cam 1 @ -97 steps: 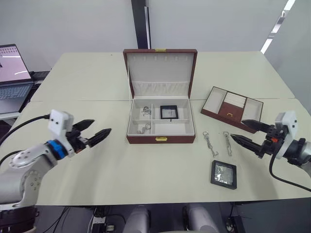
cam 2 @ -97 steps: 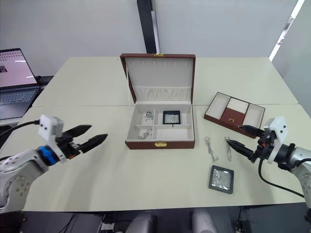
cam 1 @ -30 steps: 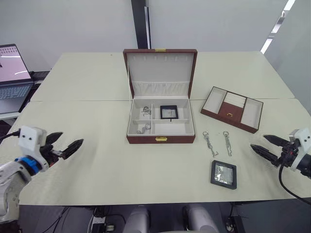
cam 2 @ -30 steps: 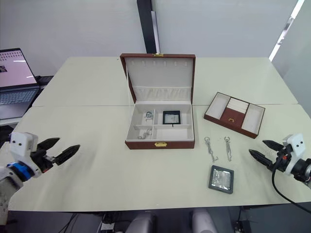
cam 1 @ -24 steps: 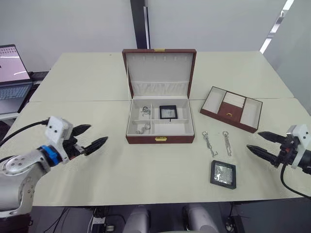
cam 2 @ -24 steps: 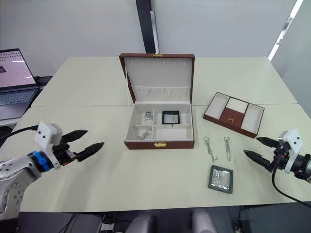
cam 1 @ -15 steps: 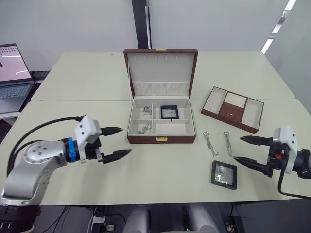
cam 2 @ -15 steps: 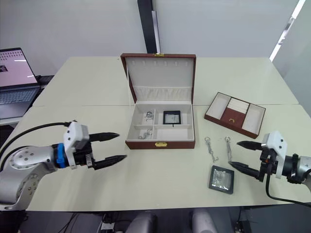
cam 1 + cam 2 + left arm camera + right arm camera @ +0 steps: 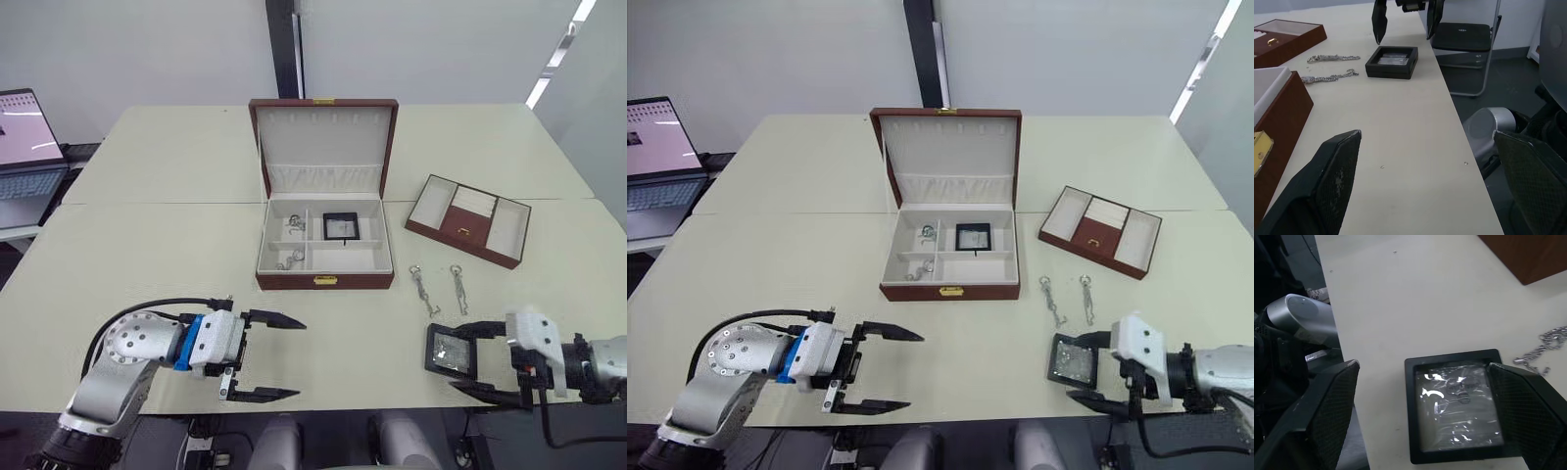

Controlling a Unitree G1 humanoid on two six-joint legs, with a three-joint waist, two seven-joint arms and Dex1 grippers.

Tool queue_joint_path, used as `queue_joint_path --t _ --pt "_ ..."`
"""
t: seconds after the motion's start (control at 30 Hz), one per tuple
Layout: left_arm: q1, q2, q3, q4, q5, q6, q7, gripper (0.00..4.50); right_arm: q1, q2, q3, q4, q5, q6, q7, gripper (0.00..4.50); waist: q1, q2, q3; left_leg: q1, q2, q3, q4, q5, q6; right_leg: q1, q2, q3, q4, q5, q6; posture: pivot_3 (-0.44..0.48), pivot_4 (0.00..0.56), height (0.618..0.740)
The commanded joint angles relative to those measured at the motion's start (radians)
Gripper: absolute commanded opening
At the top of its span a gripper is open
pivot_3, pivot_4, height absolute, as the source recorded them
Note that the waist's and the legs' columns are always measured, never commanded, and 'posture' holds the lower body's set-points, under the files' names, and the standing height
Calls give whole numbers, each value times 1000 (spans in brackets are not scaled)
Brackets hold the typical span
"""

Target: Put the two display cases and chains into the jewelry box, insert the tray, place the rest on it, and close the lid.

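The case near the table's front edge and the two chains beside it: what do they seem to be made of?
The case looks like matte black plastic around a clear film window, since its silvery centre wrinkles and glints. The chains look like polished silver metal, with small shiny links, though the exact metal cannot be told.

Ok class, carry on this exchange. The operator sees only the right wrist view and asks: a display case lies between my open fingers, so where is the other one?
Observer: The other case lies inside the open box, in a back compartment.
Operator: I see part of one chain. Are there more outside?
Observer: Two chains lie side by side on the table, between the box and your case.
Operator: Is the tray in yet?
Observer: No, the tray sits on the table to the right of the box.
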Motion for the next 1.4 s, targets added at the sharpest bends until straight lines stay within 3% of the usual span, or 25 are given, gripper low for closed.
queue_joint_path --t 0.03,0.47,0.57,0.8,1.0,1.07,1.4 --pt "7 -13 0 5 -12 -58 -20 4475 18 -11 13 -50 -30 -28 -12 4500 0 0 0 0 0 0 0 0 0 0 0 0 0 0 0 0 150 740" --pt "33 -36 -6 38 1 -110 3 4475 -4 22 114 18 -125 -104 -54 4500 -1 0 0 1 0 0 0 0 0 0 0 0 0 0 0 0 150 740" --pt "24 -45 -5 57 12 -122 10 4500 -4 19 123 52 -145 -140 -51 3858 -1 0 0 1 0 0 0 0 0 0 0 0 0 0 0 0 150 740" --pt "15 -54 -12 83 20 -139 19 4500 4 28 133 84 -158 -186 -61 1714 -1 0 0 1 0 0 0 0 0 0 0 0 0 0 0 0 150 740" --pt "-11 -67 -19 101 22 -138 34 4500 11 33 119 80 -148 -198 -71 305 -1 0 0 1 0 0 0 0 0 1 0 0 0 0 0 0 150 740" --pt "-24 -70 -23 101 23 -129 41 4500 8 35 115 77 -142 -197 -72 58 -1 0 0 1 0 0 0 0 0 1 0 0 0 0 0 0 150 740" --pt "-42 -80 -26 75 10 -104 73 4500 -6 36 85 59 -82 -183 -57 49 -2 0 0 1 0 0 0 0 0 1 0 0 0 0 0 0 150 740"
